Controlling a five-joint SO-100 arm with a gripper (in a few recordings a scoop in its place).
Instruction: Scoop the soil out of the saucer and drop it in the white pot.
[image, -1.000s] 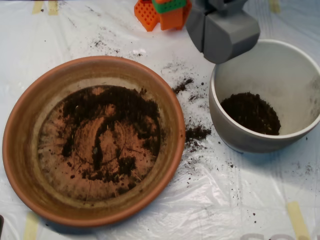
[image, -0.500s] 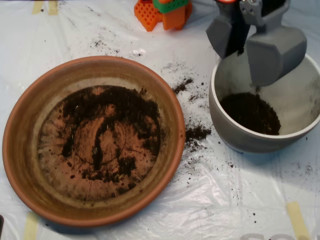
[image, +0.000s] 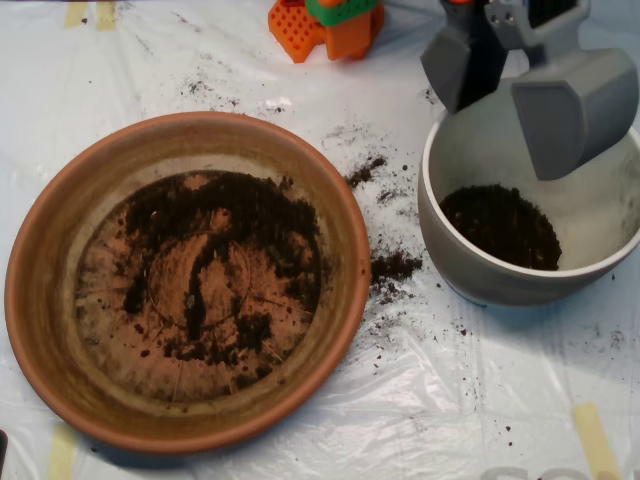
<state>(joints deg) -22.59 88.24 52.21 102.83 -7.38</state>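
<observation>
Your scoop (image: 520, 85) hangs wide open with nothing in it, its two halves spread apart. The white pot (image: 470, 265) sits right under it with a heap of soil (image: 500, 225) inside. The saucer (image: 60, 240) lies far off to its left, thin dirt on its bottom.

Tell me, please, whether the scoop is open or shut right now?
Open: the scoop's two grey halves stand apart with a dark gap between them, above the white pot.
</observation>
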